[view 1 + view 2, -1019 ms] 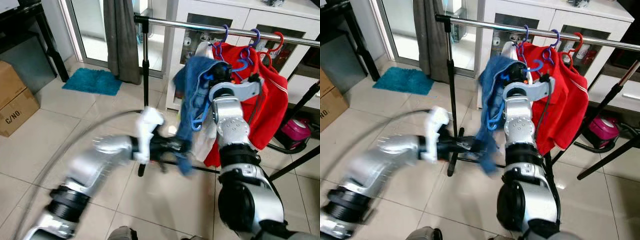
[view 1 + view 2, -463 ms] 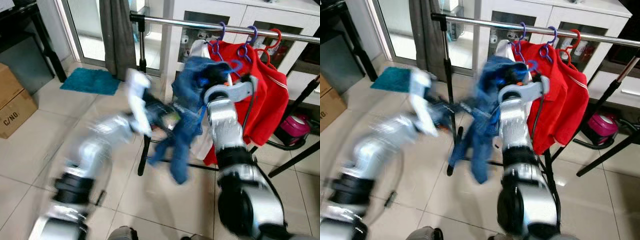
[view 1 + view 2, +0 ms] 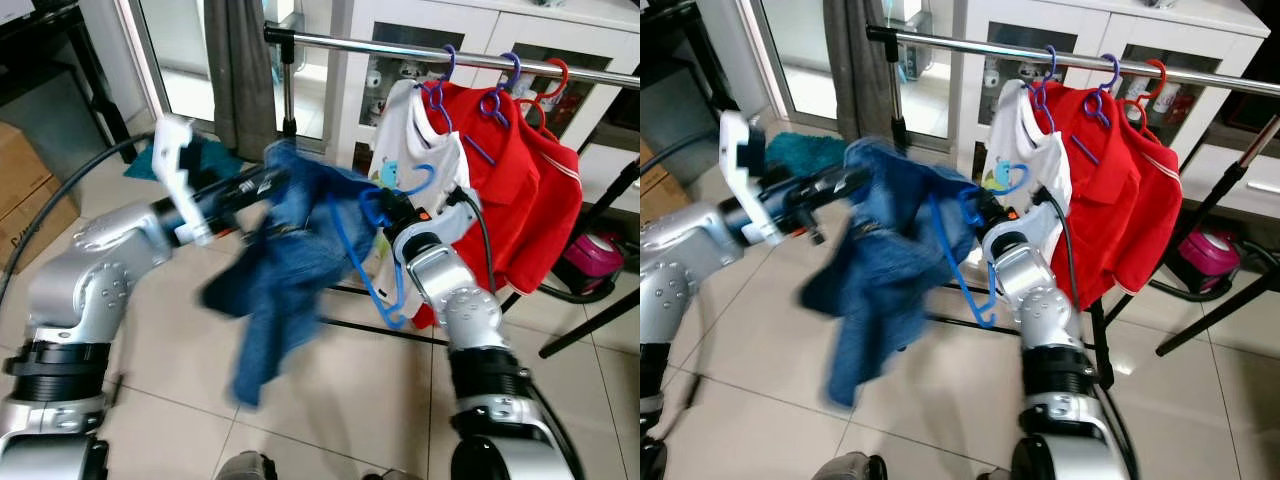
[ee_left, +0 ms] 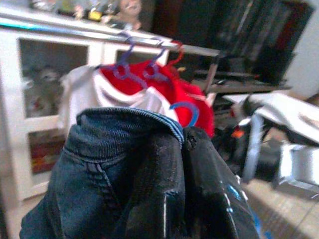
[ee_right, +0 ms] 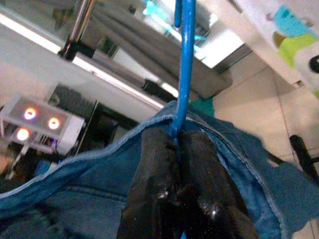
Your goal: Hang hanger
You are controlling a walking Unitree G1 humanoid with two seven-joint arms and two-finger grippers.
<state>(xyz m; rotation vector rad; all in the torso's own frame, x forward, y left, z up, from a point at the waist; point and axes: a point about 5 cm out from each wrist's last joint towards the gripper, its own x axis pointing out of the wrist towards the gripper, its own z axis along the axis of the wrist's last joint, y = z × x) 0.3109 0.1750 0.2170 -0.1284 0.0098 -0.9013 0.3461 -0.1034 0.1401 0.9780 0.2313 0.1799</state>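
Note:
A blue denim garment (image 3: pixel 290 250) hangs spread between my two grippers, below and in front of the chrome clothes rail (image 3: pixel 400 45). My left gripper (image 3: pixel 268 183) is shut on the garment's upper edge; in the left wrist view its fingers (image 4: pixel 164 169) pinch the denim fold. My right gripper (image 3: pixel 378 203) is shut on the wire of a blue hanger (image 5: pixel 184 59), with denim draped around it. The hanger's hook curls up beside a white shirt (image 3: pixel 415 130), clear of the rail. The picture is blurred around the garment.
The white shirt and two red shirts (image 3: pixel 520 180) hang on purple and red hangers at the rail's right part. The rail's black post (image 3: pixel 288 90) stands behind the denim. A grey curtain (image 3: pixel 240 70), a cardboard box (image 3: pixel 25 190), a white cabinet (image 3: pixel 590 60) and a pink object (image 3: pixel 590 262) surround the area.
My left gripper has swung up and to the left, pulling the denim out wide. My right gripper has dropped from beside the rail with the blue hanger.

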